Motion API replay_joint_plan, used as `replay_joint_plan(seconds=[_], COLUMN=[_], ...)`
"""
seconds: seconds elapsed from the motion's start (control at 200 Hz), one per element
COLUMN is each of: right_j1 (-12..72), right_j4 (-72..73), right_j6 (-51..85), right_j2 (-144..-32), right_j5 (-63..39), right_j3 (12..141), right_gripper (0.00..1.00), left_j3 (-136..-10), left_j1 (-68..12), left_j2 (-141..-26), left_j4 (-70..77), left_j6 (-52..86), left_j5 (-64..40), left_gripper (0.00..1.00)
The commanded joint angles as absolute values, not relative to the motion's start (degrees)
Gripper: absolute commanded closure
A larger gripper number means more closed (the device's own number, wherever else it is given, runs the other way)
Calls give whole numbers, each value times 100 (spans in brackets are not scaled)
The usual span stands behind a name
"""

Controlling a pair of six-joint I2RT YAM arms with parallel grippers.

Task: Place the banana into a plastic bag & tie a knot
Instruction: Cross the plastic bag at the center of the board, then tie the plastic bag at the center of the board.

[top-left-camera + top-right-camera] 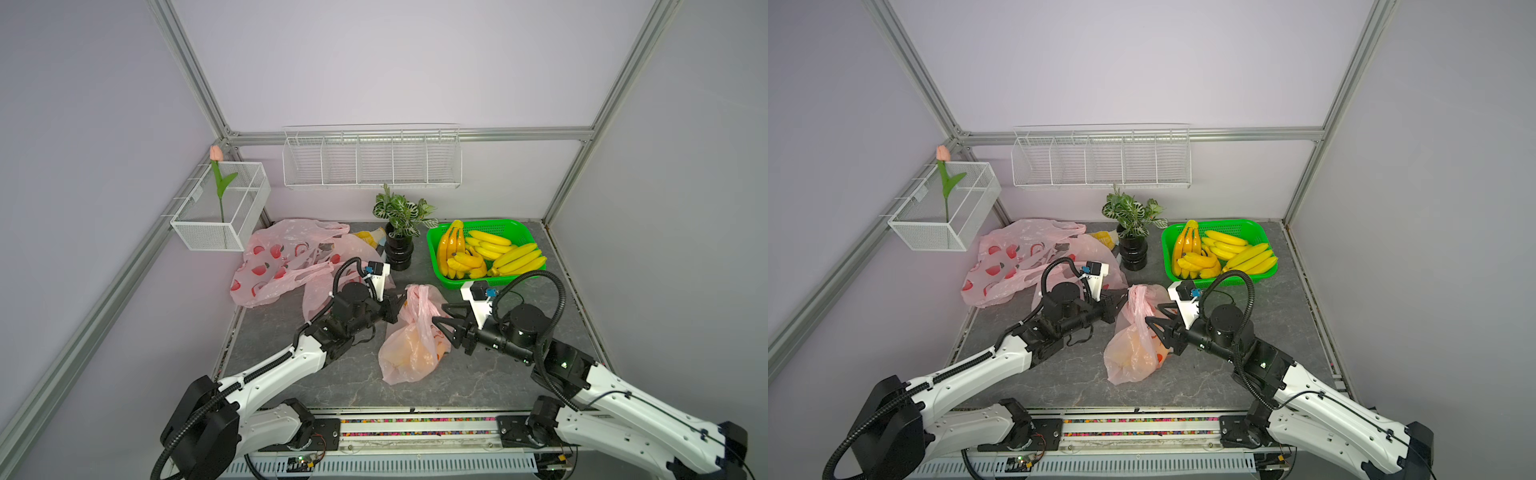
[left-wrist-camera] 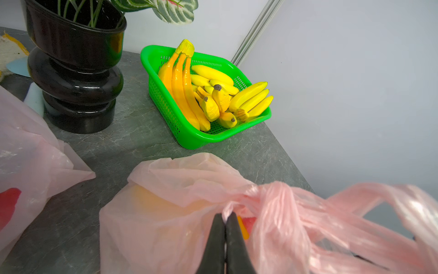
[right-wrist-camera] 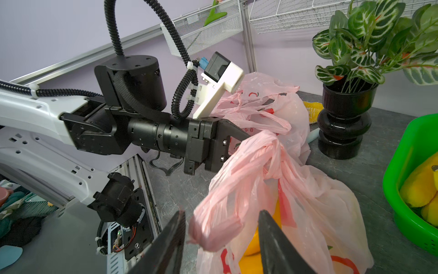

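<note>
Banana [image 3: 251, 246] lies inside your pink plastic bag [image 1: 409, 353] at the middle of the table [image 1: 316, 374]. Your left hand [image 2: 225, 217] pinches the bag beside its knot. Your right hand [image 3: 221, 212] stands parted around a handle loop.

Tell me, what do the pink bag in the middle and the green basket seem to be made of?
The pink bag looks like thin plastic film: translucent, crinkled and slightly glossy, with something yellow showing through. The green basket looks like rigid moulded plastic, with a smooth shiny rim and walls pierced by small regular holes.
</note>
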State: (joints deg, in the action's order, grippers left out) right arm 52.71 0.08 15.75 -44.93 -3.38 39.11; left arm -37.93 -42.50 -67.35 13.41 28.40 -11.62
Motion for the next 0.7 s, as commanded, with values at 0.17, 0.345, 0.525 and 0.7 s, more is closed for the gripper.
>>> replay_joint_plan(seconds=[0.17,0.345,0.525,0.7], right_j1=[5303,5300,5305,5301], right_j4=[-20,-181,-689,-1081], right_j6=[1494,1530,1521,1483], right_j2=[-4685,-4709,-4548,-4469], right_j5=[43,480,1514,2112], right_j3=[4096,4187,4251,4256], right_gripper=[62,79,93,93], left_j3=[-3812,-3771,-3697,-3587], left_j1=[-4280,-4272,-4272,-4275], left_j2=[-6742,-6587,-6172,-5726], left_j4=[1390,1336,881,414], left_j6=[2795,2773,2775,2638], left_j5=[-1208,-1205,-652,-78], left_gripper=[100,100,100,100])
